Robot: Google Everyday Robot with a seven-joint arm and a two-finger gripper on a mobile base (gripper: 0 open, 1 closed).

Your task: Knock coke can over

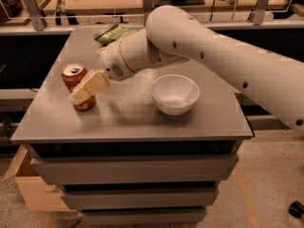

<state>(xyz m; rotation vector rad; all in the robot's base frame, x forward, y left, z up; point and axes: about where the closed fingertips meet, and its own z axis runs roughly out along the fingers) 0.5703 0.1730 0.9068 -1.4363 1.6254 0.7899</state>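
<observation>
The red coke can (76,81) stands upright on the left part of the grey table (128,118), its silver top showing. My gripper (87,90) reaches in from the right on the white arm and lies against the can's right front side, covering part of its body. A white bowl (175,94) sits to the right of the can, clear of the gripper.
A green bag (115,32) lies at the table's far edge behind the arm. A cardboard box (33,189) stands on the floor at the lower left beside the drawers. A cluttered bench runs behind the table.
</observation>
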